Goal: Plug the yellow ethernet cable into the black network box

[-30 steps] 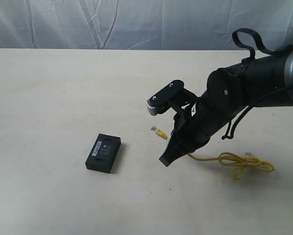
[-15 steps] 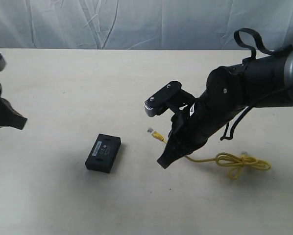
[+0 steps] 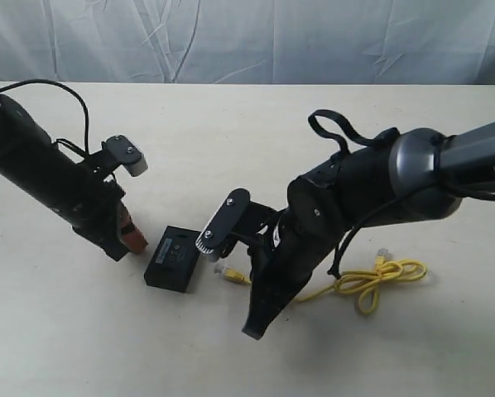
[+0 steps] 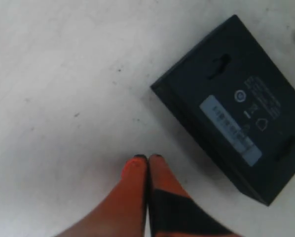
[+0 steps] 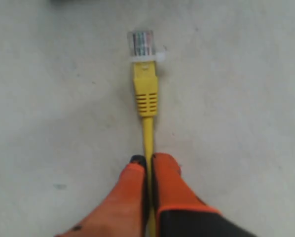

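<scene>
Orange fingers (image 5: 130,190) of the right gripper (image 5: 147,159) are pressed narrow on the yellow ethernet cable (image 5: 147,106). The cable runs straight up the middle of the right wrist view from the slit between them. Its clear plug (image 5: 141,43) lies ahead of the tips, near the top centre of that frame, over the pale table (image 5: 246,74); whether the plug touches the surface cannot be told.

The left gripper (image 4: 147,159) has its two orange tips closed against each other with nothing between them, at the bottom centre of the left wrist view. The black network box (image 4: 236,103) lies flat in the upper right of that frame, apart from the tips, with its white label strip (image 4: 231,131) facing up.

In the exterior view the box sits left of centre in the lower half, between the two grippers. The left gripper's tips are just to its left. The plug is just off the box's lower right corner, not in a port. The cable's looped knot (image 3: 372,285) rests on the table at lower right.
</scene>
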Controlling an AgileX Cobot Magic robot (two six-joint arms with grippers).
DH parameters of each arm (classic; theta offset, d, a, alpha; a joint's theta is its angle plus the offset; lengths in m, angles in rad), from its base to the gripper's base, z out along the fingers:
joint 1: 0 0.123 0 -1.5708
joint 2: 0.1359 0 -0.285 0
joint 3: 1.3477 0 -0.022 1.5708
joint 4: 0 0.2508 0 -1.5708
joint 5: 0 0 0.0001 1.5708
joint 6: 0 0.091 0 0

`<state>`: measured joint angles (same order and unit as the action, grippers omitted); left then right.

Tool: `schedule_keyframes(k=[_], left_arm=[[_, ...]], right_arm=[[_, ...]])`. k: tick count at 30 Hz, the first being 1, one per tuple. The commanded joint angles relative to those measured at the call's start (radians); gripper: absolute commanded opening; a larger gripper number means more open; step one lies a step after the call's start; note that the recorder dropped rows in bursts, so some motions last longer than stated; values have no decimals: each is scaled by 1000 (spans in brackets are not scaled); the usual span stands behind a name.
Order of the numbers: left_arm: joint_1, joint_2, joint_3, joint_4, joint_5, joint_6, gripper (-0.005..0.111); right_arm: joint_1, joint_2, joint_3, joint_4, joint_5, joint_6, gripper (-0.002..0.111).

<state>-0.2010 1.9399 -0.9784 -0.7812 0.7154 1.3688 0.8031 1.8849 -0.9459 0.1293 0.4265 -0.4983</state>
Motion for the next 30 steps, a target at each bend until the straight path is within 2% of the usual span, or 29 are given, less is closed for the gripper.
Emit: schedule_keyframes(k=[1, 8, 30], left_arm=[[-20, 36, -13, -91, 32, 113, 0], [-20, 78, -13, -200, 93, 292, 0], [-20, 78, -13, -200, 93, 292, 0]], right_arm=[[39, 9, -17, -59, -48, -7, -1], [47, 9, -17, -119, -72, -29, -1], [47, 40, -17, -147, -50, -23, -1]])
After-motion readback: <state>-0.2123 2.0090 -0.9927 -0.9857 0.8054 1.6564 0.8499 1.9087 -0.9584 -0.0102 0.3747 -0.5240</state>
